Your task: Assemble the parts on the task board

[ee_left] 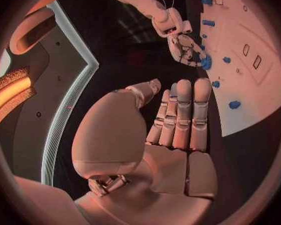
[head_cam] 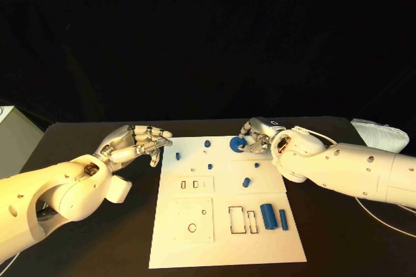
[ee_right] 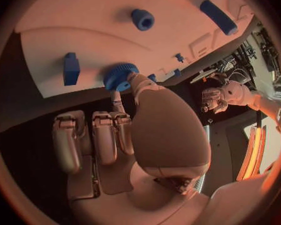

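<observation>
The white task board [head_cam: 225, 235] lies in the middle of the black table. At its far edge my right hand [head_cam: 257, 136] pinches a blue gear [head_cam: 235, 145] between thumb and a finger; the gear [ee_right: 118, 76] sits at the board's rim in the right wrist view. My left hand [head_cam: 134, 145] hovers just off the board's far left corner, fingers stretched out side by side [ee_left: 178, 115], holding nothing. Several small blue parts [head_cam: 211, 166] are scattered over the board's far half. Two blue cylinders [head_cam: 268, 216] lie side by side near the right edge.
Cut-out slots [head_cam: 243, 220] and holes [head_cam: 195, 184] mark the board's near half. A white bundle [head_cam: 382, 133] lies at the table's far right corner, and a pale box [head_cam: 13, 139] stands off the left edge.
</observation>
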You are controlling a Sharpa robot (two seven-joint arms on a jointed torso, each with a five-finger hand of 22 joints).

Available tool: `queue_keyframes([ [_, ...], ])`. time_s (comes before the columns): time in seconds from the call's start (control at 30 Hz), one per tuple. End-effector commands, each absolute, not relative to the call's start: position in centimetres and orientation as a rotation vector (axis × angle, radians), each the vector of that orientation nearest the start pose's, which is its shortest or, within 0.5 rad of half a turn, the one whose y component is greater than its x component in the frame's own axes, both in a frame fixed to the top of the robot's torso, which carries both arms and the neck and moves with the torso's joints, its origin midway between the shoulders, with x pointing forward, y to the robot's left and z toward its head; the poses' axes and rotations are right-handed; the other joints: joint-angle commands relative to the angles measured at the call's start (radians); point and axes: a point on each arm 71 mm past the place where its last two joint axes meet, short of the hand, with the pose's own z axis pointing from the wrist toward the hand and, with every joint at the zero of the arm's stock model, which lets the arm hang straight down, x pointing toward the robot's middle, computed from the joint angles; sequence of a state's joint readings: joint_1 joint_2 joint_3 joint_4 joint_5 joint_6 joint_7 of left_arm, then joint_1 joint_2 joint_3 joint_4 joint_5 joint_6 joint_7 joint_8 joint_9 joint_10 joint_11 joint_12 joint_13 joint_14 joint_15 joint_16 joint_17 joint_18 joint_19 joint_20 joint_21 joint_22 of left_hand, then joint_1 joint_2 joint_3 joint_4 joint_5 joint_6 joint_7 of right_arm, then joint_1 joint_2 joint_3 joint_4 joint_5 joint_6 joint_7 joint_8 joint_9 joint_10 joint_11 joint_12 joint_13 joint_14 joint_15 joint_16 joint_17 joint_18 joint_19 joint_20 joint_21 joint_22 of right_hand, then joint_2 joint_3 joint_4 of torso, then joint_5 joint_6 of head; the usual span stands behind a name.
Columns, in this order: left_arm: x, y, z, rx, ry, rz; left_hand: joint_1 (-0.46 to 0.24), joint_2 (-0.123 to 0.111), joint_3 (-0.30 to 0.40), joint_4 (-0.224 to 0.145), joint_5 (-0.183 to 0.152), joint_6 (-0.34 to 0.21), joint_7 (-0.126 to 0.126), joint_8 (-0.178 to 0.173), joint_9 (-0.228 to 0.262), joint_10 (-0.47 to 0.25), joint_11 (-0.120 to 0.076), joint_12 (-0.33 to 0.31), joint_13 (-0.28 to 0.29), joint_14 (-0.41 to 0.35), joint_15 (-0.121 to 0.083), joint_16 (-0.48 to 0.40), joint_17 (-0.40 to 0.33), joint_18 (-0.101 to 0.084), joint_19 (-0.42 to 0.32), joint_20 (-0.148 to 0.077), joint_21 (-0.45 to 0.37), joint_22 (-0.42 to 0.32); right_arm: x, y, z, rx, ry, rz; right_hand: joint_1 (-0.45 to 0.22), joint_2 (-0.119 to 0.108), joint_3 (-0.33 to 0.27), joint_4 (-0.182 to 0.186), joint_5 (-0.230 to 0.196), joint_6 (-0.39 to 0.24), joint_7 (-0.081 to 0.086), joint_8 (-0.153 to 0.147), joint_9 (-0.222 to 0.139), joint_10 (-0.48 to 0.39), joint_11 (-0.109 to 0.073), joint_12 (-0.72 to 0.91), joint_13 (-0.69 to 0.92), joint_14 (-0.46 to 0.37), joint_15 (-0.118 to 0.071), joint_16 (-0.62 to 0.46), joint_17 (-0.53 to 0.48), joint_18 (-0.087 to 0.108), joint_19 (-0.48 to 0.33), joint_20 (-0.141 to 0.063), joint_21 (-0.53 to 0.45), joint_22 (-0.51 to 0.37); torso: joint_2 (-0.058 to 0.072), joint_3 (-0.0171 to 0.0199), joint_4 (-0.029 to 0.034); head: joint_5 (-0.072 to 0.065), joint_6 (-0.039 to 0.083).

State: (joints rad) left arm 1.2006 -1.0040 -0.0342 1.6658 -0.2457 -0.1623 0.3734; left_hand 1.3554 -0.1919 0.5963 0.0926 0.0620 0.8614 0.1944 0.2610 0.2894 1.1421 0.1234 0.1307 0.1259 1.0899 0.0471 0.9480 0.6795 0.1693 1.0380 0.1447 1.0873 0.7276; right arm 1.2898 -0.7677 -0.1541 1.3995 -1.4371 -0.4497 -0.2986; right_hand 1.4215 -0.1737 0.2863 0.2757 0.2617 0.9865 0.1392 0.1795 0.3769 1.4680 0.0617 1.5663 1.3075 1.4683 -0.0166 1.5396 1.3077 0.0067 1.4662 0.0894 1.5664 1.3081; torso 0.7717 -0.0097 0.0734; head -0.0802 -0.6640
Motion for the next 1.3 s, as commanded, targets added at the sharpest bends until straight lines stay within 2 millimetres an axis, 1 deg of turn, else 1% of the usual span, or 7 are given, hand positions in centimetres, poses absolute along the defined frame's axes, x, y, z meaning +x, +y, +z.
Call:
queue_keyframes([
  [0.03, 45.4, 22.9, -16.1, -0.799, 1.571, -1.622, 0.004, 0.004, 0.004, 0.0, -0.001, -0.006, 0.0, 0.002, 0.001, -0.006, 0.0, -0.006, 0.001, 0.0, 0.002, -0.002, 0.001, -0.006, -0.005, 0.0, 0.006, 0.001, 51.1, -20.7, -17.5, -0.065, 1.511, 0.41, 0.001, -0.01, 0.009, -0.001, -0.01, 0.013, -0.004, 0.002, 0.001, 0.103, -0.008, 0.004, 0.263, 0.083, -0.007, 0.003, 0.175, -0.007, 0.105, -0.006, 0.004, 0.263, -0.001, -0.0011, 0.0001, 0.002, 0.0],
  [0.33, 45.5, 22.9, -16.1, -0.799, 1.574, -1.624, 0.005, 0.005, 0.006, -0.001, -0.001, -0.006, 0.0, 0.002, 0.001, -0.006, 0.0, -0.006, 0.001, -0.001, 0.002, -0.002, 0.001, -0.006, -0.005, 0.0, 0.007, 0.001, 49.7, -17.6, -16.5, -0.126, 1.465, 0.471, -0.006, -0.016, 0.012, 0.001, -0.018, 0.017, -0.005, 0.002, 0.001, 0.103, -0.009, 0.004, 0.263, 0.084, -0.009, 0.004, 0.177, -0.007, 0.105, -0.008, 0.004, 0.263, 0.0, -0.0018, 0.0011, 0.004, 0.004],
  [0.63, 45.4, 22.7, -16.1, -0.797, 1.579, -1.63, 0.005, 0.005, 0.006, -0.001, -0.001, -0.006, 0.0, 0.002, 0.001, -0.006, 0.0, -0.006, 0.001, -0.001, 0.002, -0.002, 0.001, -0.006, -0.005, 0.0, 0.007, 0.001, 49.5, -14.6, -16.8, -0.179, 1.467, 0.511, -0.009, -0.018, 0.013, 0.002, -0.021, 0.018, -0.006, 0.002, 0.0, 0.103, -0.009, 0.004, 0.263, 0.084, -0.009, 0.004, 0.177, -0.007, 0.105, -0.009, 0.004, 0.263, 0.001, -0.0025, 0.0025, 0.009, 0.002],
  [1.0, 45.4, 22.6, -16.1, -0.796, 1.582, -1.632, 0.005, 0.005, 0.009, -0.004, -0.001, -0.006, 0.0, 0.002, 0.001, -0.006, 0.0, -0.006, 0.002, -0.001, 0.002, -0.002, 0.002, -0.006, -0.006, 0.0, 0.009, 0.002, 49.5, -12.4, -17.3, -0.212, 1.468, 0.533, -0.01, -0.02, 0.013, 0.003, -0.023, 0.018, -0.006, 0.001, 0.0, 0.103, -0.009, 0.004, 0.263, 0.083, -0.009, 0.003, 0.175, -0.007, 0.105, -0.009, 0.004, 0.263, 0.001, -0.0015, 0.0023, 0.014, -0.004],
  [1.1, 45.5, 22.6, -16.1, -0.796, 1.582, -1.632, 0.005, 0.005, 0.009, -0.004, -0.001, -0.006, 0.0, 0.002, 0.001, -0.006, 0.0, -0.006, 0.002, -0.001, 0.002, -0.002, 0.002, -0.006, -0.006, 0.0, 0.009, 0.002, 49.4, -11.9, -17.4, -0.22, 1.471, 0.539, -0.01, -0.02, 0.013, 0.003, -0.023, 0.018, -0.006, 0.001, 0.0, 0.103, -0.009, 0.004, 0.263, 0.083, -0.009, 0.003, 0.175, -0.007, 0.105, -0.009, 0.004, 0.263, 0.001, -0.0027, 0.003, 0.013, -0.004],
  [1.23, 45.5, 22.5, -16.1, -0.795, 1.582, -1.633, 0.005, 0.005, 0.009, -0.004, -0.001, -0.006, 0.0, 0.002, 0.001, -0.006, 0.0, -0.006, 0.002, -0.001, 0.002, -0.002, 0.002, -0.006, -0.006, 0.0, 0.009, 0.002, 49.4, -11.5, -17.8, -0.227, 1.482, 0.542, -0.011, -0.021, 0.013, 0.003, -0.023, 0.017, -0.006, 0.001, 0.0, 0.103, -0.01, 0.004, 0.263, 0.083, -0.009, 0.003, 0.176, -0.007, 0.105, -0.009, 0.004, 0.263, 0.002, -0.0025, 0.002, 0.015, -0.007],
  [1.3, 45.5, 22.5, -16.1, -0.795, 1.583, -1.633, 0.005, 0.005, 0.009, -0.004, -0.001, -0.006, 0.0, 0.002, 0.001, -0.006, 0.0, -0.006, 0.002, -0.001, 0.002, -0.002, 0.002, -0.006, -0.006, 0.0, 0.009, 0.002, 49.4, -11.4, -18.0, -0.23, 1.489, 0.539, -0.012, -0.021, 0.014, 0.004, -0.024, 0.017, -0.006, 0.0, -0.001, 0.103, -0.009, 0.004, 0.263, 0.083, -0.009, 0.003, 0.176, -0.007, 0.105, -0.009, 0.004, 0.263, 0.002, -0.0011, 0.0014, 0.016, -0.008],
])
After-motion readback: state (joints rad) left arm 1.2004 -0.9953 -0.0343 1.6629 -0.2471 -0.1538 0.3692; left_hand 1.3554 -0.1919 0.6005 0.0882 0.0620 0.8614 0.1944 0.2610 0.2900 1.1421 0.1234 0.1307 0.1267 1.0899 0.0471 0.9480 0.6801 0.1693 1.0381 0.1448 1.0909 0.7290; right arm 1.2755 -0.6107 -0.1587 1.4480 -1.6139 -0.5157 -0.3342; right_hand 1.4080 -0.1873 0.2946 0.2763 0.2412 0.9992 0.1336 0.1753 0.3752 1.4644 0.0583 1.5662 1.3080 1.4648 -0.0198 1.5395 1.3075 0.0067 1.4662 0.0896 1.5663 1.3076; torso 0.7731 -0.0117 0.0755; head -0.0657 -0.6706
